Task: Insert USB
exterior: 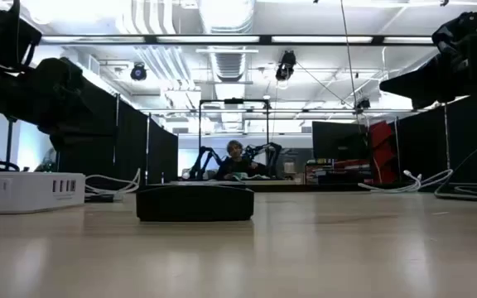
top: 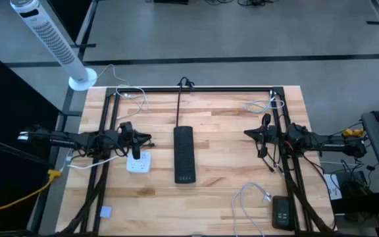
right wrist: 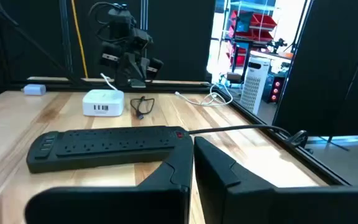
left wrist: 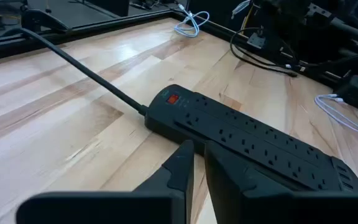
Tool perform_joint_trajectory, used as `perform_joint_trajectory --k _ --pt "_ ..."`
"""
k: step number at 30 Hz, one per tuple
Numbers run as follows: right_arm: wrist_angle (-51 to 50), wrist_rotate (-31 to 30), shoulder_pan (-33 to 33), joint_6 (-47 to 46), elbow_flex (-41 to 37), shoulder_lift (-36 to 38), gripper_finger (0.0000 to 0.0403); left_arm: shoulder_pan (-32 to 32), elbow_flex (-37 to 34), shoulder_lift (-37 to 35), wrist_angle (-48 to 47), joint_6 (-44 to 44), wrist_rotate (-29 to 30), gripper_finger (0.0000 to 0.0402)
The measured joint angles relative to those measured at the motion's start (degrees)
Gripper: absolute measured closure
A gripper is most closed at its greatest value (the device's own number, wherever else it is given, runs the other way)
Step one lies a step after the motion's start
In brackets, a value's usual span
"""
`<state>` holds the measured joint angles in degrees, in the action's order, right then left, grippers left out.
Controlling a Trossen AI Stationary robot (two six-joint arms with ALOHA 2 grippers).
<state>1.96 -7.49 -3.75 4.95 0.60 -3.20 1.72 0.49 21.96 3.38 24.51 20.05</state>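
A black power strip point(top: 184, 154) lies lengthwise at the table's middle, its cord running to the far edge. A white USB charger block point(top: 138, 162) rests flat on the wood just left of it. A loose white cable point(top: 254, 197) lies near the front right. My left gripper point(top: 149, 140) hovers shut above the table beside the charger, pointing toward the strip point(left wrist: 247, 134), with nothing between its fingers point(left wrist: 182, 163). My right gripper point(top: 247, 133) hovers shut right of the strip point(right wrist: 104, 146), facing it, and holds nothing.
More white cables lie at the far left point(top: 131, 93) and far right point(top: 263, 103) corners. A black device point(top: 282, 212) sits at the front right, a small pale object point(top: 105, 212) at the front left. A black frame point(top: 196, 88) borders the table. Bare wood lies around the strip.
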Motion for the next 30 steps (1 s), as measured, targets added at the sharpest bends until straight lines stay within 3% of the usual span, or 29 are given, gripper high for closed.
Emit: perform_joint_trajectory --k 30 --pt "0.01 0.00 -0.01 0.00 0.00 0.00 0.0403 -0.01 0.02 0.00 0.00 0.00 0.01 0.0374"
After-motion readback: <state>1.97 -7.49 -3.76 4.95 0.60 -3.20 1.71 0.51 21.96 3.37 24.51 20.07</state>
